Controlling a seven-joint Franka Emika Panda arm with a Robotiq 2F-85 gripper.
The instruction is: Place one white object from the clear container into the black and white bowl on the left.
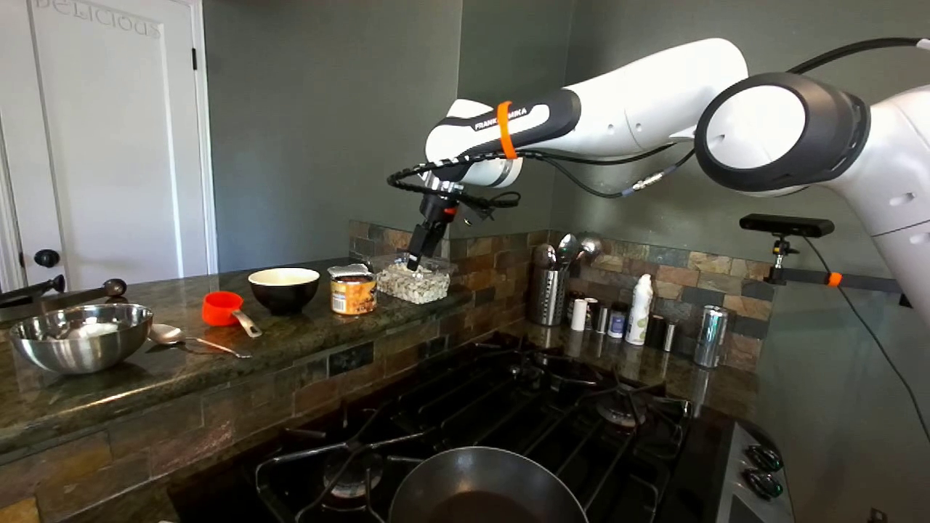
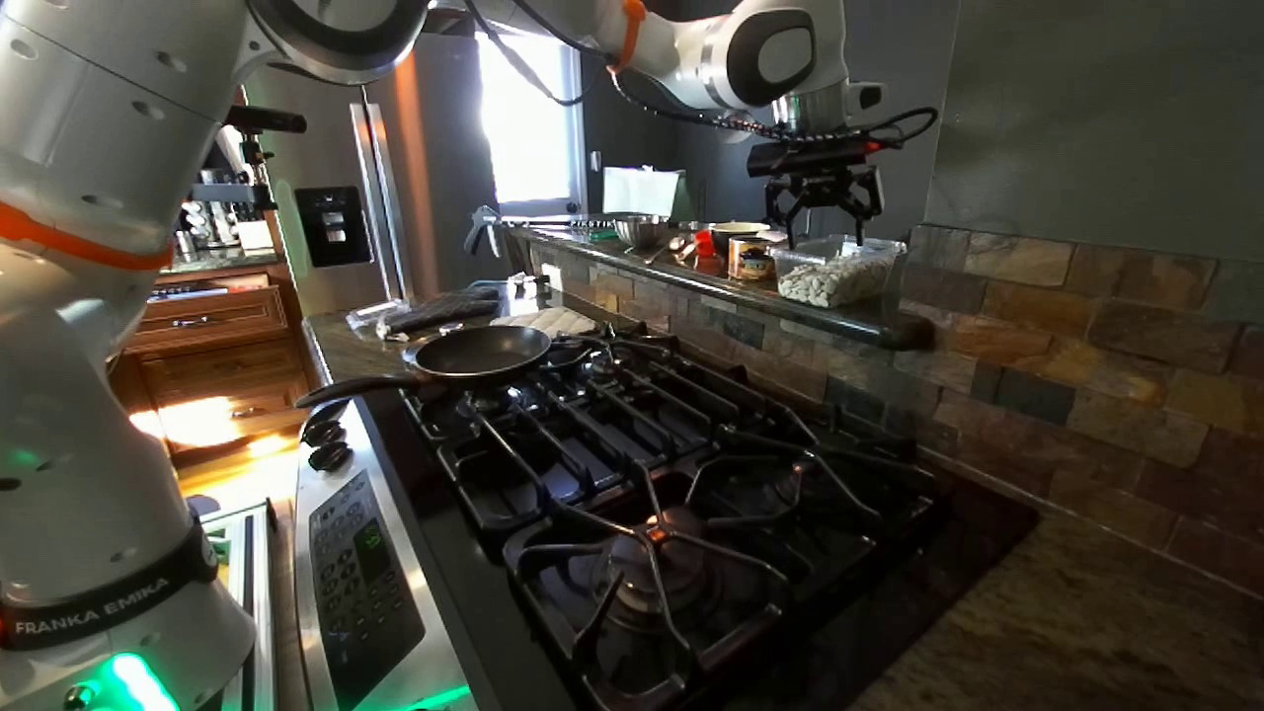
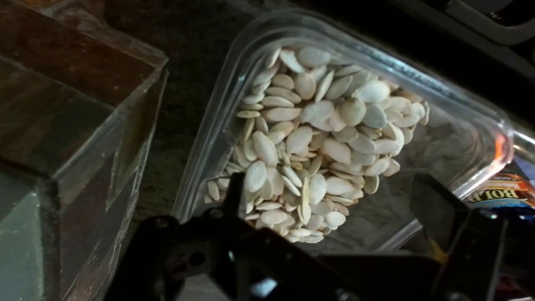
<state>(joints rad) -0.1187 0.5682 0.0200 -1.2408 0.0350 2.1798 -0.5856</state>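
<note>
Flat, oval, pale seeds [image 3: 307, 146] lie heaped in the clear plastic tub [image 3: 209, 125]. Over it, the pincer [image 3: 329, 184] stands spread. Along the stone counter [image 1: 305, 333] from the tub stand a cylindrical can [image 1: 354, 293], then the round bowl [image 1: 283, 298], black outside, whitish within.

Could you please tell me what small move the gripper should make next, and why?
I would probably ease the open gripper further over the pale pieces before lowering it: in the wrist view, one of its fingers appears across the rim of the clear container, while most of the pieces lie farther up the picture.
</note>
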